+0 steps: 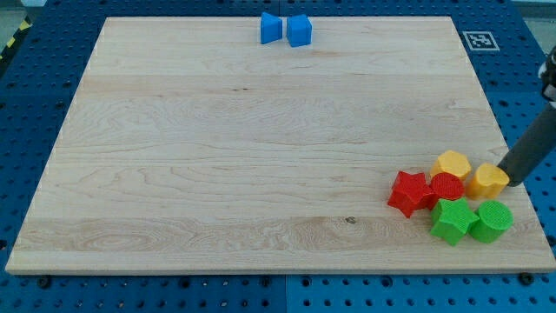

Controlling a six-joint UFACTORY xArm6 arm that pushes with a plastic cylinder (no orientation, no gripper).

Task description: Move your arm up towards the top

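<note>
My tip (506,182) at board's (261,148) four o'clock, touching yellow block (488,181). No hand, bare rod only. Upward move not begun; next: steer toward twelve, past blue blocks' (286,29) level.

Bright, even overhead light; soft short shadows under blocks; focus sharp, perhaps slightly softer at edges.

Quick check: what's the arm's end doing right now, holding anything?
My tip: no gripper, holding nothing; it sits at the yellow block near the board's right edge; contact cannot be told.
</note>
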